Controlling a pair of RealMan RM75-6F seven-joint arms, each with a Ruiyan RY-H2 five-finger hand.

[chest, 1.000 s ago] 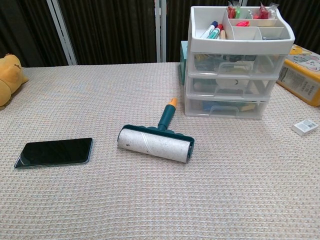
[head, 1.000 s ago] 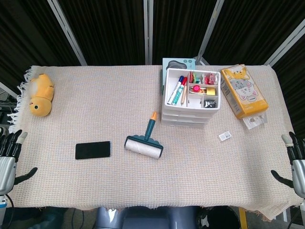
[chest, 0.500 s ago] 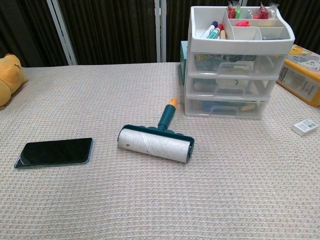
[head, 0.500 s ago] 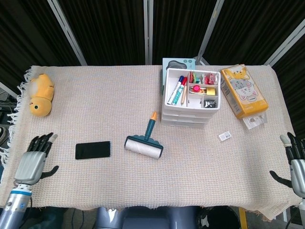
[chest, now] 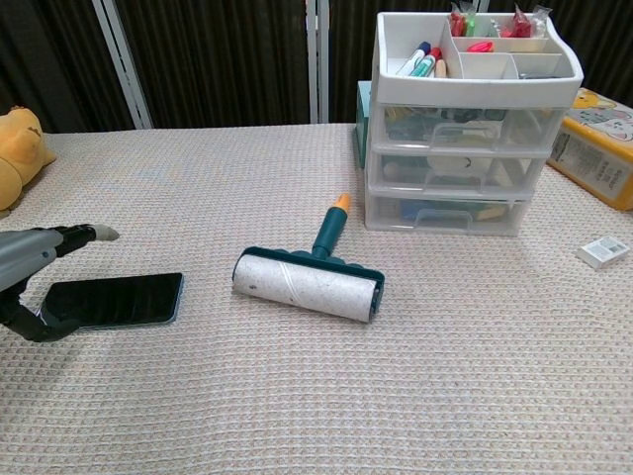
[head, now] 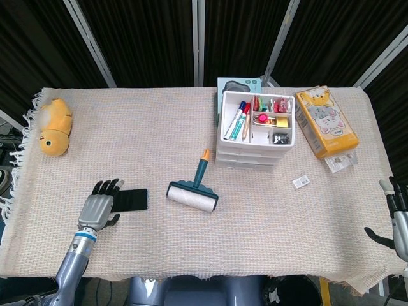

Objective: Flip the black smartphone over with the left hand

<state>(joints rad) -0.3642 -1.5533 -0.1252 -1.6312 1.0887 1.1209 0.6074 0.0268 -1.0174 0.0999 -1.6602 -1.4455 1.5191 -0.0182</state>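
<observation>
The black smartphone [head: 131, 199] [chest: 117, 299] lies flat on the woven cloth, screen side showing a glossy dark face. My left hand [head: 100, 205] [chest: 28, 267] hovers over the phone's left end with fingers spread and nothing in it; the head view shows it covering that end. In the chest view the thumb curls down in front of the phone's near left corner; contact is unclear. My right hand [head: 396, 217] sits off the table's right edge, fingers apart and holding nothing.
A teal lint roller [head: 193, 192] [chest: 309, 277] lies just right of the phone. Further right is a white drawer organiser [head: 256, 129] [chest: 471, 119]. A yellow plush [head: 52, 126], an orange box [head: 326, 121] and a small white packet [head: 301, 182] sit around the edges.
My left hand has moved in from the table's left edge to the right and now sits over the phone's left end. The phone and the right hand have stayed put.
</observation>
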